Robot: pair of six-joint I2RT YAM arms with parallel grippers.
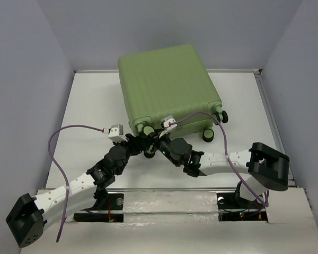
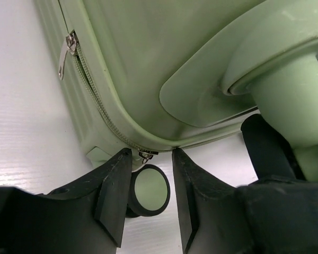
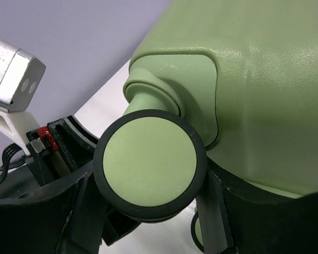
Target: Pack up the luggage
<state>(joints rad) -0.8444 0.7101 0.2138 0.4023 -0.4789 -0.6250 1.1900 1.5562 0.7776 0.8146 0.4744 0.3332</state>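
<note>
We see the luggage (image 1: pixel 167 87) lying closed and flat at the far middle of the white tabletop (image 1: pixel 90 106), its wheels toward the arms. Both arms meet at its near edge. The left pincer (image 2: pixel 151 159) stands narrowly parted, a zipper pull (image 2: pixel 145 155) between its tips. The right pincer (image 3: pixel 148 211) spreads wide astride a caster wheel (image 3: pixel 148 169); whether it grips, we cannot tell.

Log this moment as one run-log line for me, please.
luggage: closed, flat on table | left fingers: open, straddling zipper pull | right fingers: flanking caster wheel, grip unclear
</note>
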